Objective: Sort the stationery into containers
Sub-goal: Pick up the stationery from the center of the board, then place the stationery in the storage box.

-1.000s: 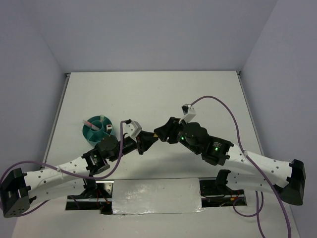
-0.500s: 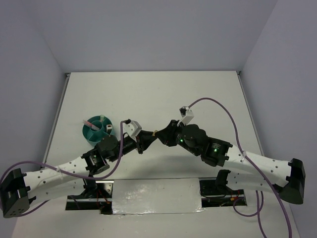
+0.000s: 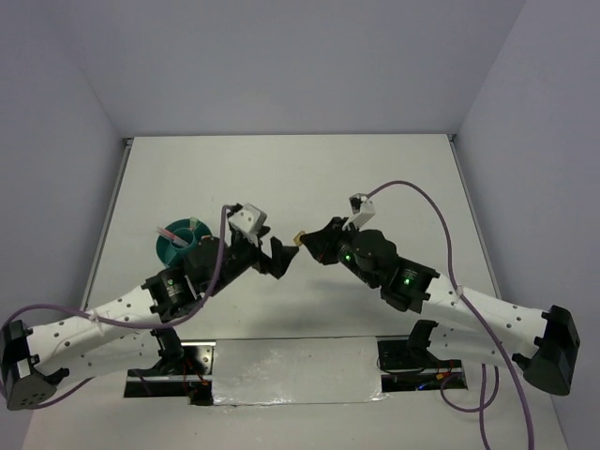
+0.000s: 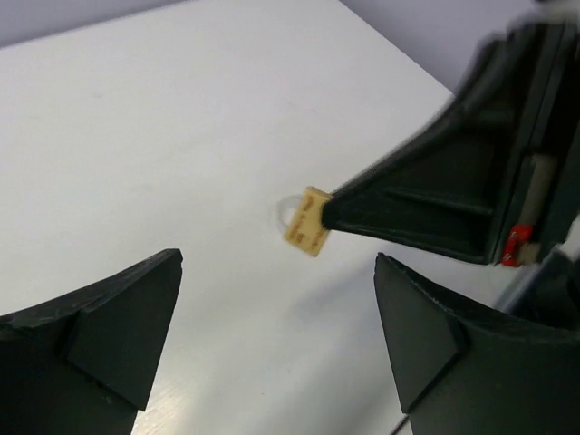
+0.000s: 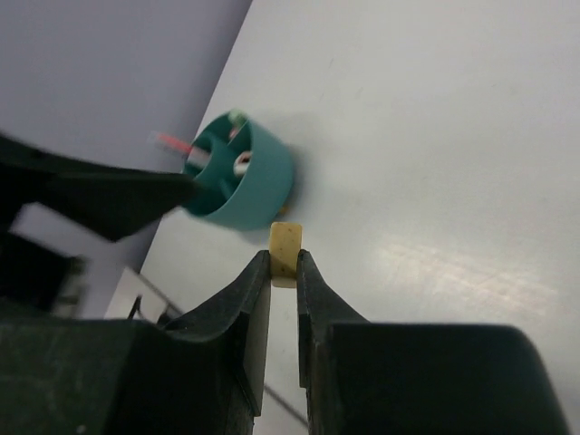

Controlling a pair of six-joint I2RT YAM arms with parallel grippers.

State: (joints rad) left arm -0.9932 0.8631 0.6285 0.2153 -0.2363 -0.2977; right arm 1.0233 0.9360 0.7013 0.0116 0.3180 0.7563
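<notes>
The small tan nub (image 5: 285,249), a pale squarish block, was pinched in the nearly closed right gripper (image 5: 284,265) above the worktop's middle. The left gripper (image 4: 276,272), spread wide and empty, hung between it and the round teal organizer (image 5: 246,181) near the left edge.

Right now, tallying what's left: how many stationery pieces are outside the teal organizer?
1: the tan nub in the jaws of the right gripper. More may be hidden.
</notes>
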